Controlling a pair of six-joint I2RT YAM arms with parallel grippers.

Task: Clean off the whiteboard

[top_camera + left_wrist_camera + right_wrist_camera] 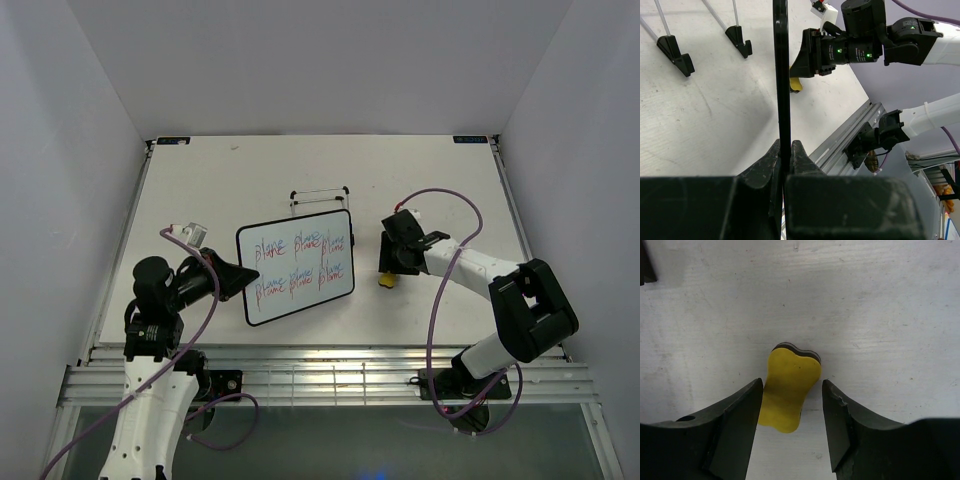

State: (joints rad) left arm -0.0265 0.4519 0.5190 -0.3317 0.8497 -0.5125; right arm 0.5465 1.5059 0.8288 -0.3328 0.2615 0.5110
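The whiteboard [297, 266], white with a thin black frame, carries rows of red and blue writing. My left gripper [243, 279] is shut on its left edge and holds it tilted above the table; in the left wrist view the board shows edge-on as a black bar [782, 75] between my closed fingers. The yellow sponge [385, 280] lies flat on the table just right of the board. My right gripper [792, 390] is open and straddles the sponge [787, 392], one finger on each side, not gripping it.
A thin silver wire stand [320, 198] stands on the table behind the board; its feet show in the left wrist view [738, 40]. An aluminium rail [330, 375] runs along the table's near edge. White walls enclose the table on three sides.
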